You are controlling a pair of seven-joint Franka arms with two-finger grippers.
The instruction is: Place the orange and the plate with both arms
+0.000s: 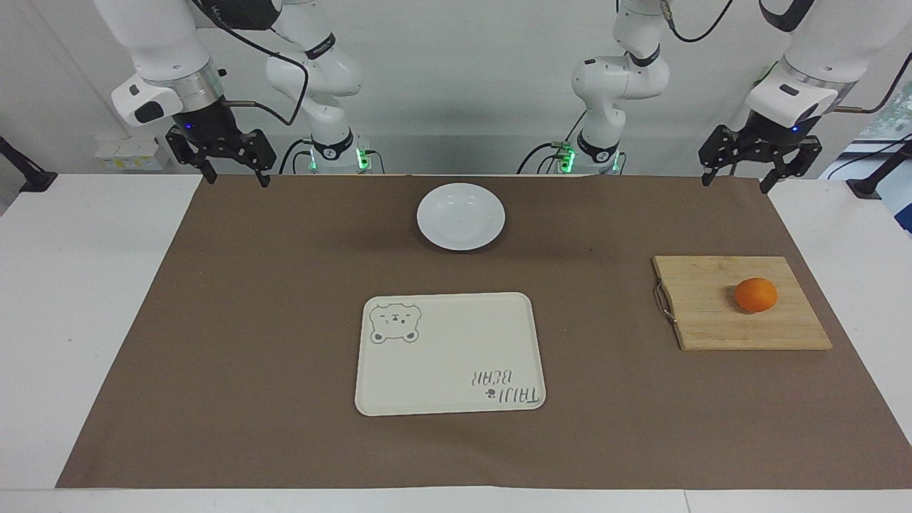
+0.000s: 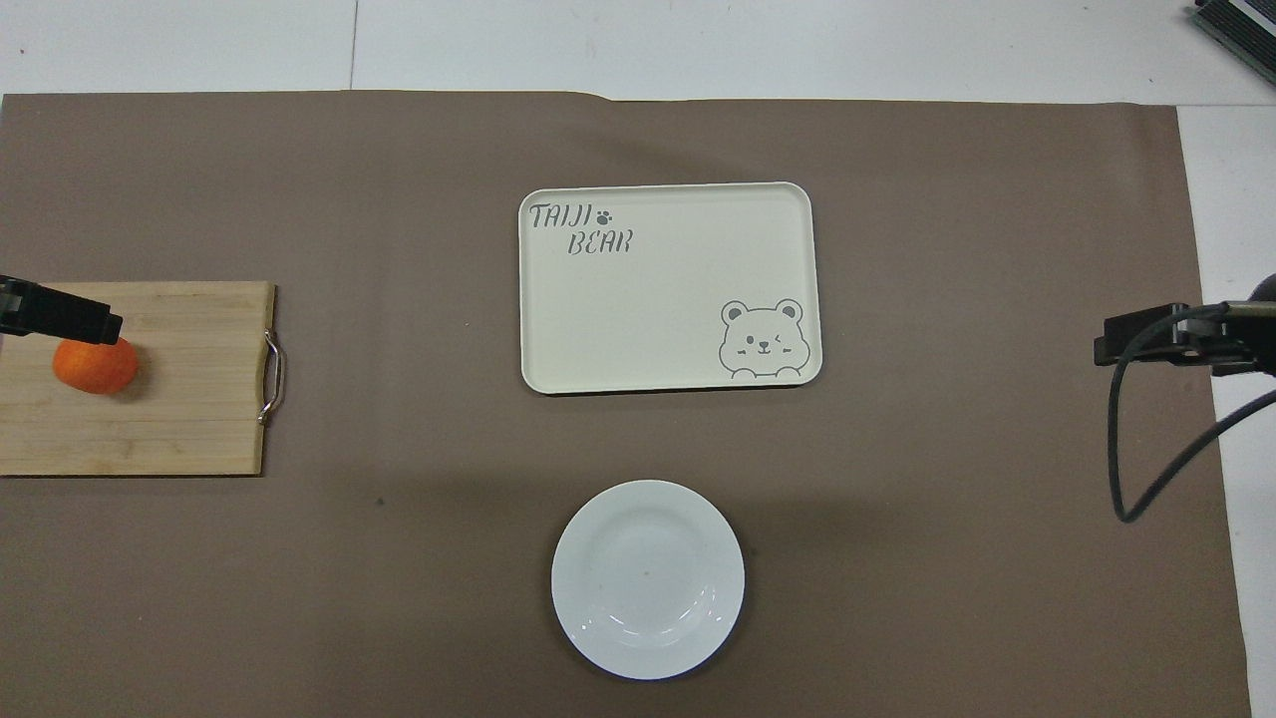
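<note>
The orange (image 1: 756, 294) lies on a wooden cutting board (image 1: 712, 317) toward the left arm's end of the table; it also shows in the overhead view (image 2: 95, 367). The white plate (image 1: 461, 216) sits empty near the robots, mid-table, and shows in the overhead view (image 2: 648, 578). My left gripper (image 1: 734, 184) hangs open and empty in the air over the mat's edge near its base. One finger (image 2: 60, 313) shows just above the orange in the overhead view. My right gripper (image 1: 239, 181) hangs open and empty over the mat's corner at its own end.
A cream tray with a bear drawing (image 1: 449, 356) lies mid-table, farther from the robots than the plate. The board has a metal handle (image 1: 663, 301) on the side facing the tray. A brown mat (image 1: 249, 320) covers the table.
</note>
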